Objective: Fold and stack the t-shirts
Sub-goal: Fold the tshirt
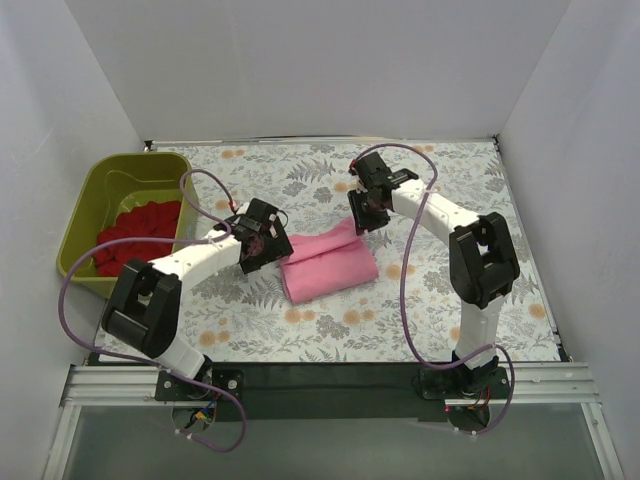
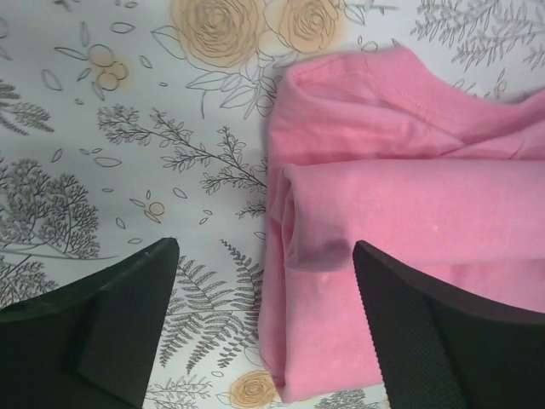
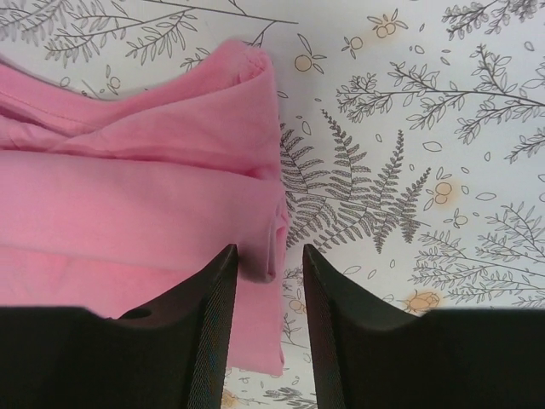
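The pink t-shirt point(image 1: 328, 263) lies folded in a thick rectangle at the middle of the table. The deep red t-shirt point(image 1: 140, 235) lies crumpled inside the olive-green tub. My left gripper point(image 1: 272, 252) hovers at the pink shirt's left end. In the left wrist view it point(image 2: 264, 260) is wide open over the folded edge point(image 2: 383, 213), holding nothing. My right gripper point(image 1: 363, 224) hovers over the shirt's far right corner. In the right wrist view it point(image 3: 266, 260) is open a narrow way over the shirt's edge point(image 3: 145, 196), holding nothing.
The olive-green tub point(image 1: 88, 200) stands at the table's left edge. A floral cloth point(image 1: 300, 330) covers the table. White walls close in the back and both sides. The arm bases sit on the black strip at the near edge.
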Motion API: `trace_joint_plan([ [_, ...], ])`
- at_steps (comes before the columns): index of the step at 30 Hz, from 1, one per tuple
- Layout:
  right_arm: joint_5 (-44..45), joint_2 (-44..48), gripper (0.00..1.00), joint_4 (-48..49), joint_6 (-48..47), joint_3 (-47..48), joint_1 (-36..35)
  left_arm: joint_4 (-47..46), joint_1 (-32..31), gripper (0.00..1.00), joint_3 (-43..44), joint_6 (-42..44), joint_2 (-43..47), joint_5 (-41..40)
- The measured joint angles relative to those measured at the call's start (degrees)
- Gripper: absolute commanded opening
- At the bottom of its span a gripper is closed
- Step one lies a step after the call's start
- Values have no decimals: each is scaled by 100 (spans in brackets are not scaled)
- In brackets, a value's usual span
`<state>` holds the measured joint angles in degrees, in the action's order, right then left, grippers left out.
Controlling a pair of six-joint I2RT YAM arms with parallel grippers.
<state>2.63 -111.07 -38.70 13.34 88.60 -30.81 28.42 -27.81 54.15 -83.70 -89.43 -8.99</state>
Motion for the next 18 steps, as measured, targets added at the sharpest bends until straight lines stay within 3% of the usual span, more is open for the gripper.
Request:
trace_joint_plan([
  [3,-37,264,39,181,-4,-151,0,175,0,83,94,-63,173,-184],
  [7,-308,1163,39,632,-22,-811,-66,289,-114,79,164,-76,776,-289],
  [12,-901,1794,32,1228,-24,-1456,-282,221,-1001,63,234,-181,1078,-328],
  [18,-1333,1244,25,1606,-26,-1574,-343,33,-1440,48,96,-310,407,-142],
])
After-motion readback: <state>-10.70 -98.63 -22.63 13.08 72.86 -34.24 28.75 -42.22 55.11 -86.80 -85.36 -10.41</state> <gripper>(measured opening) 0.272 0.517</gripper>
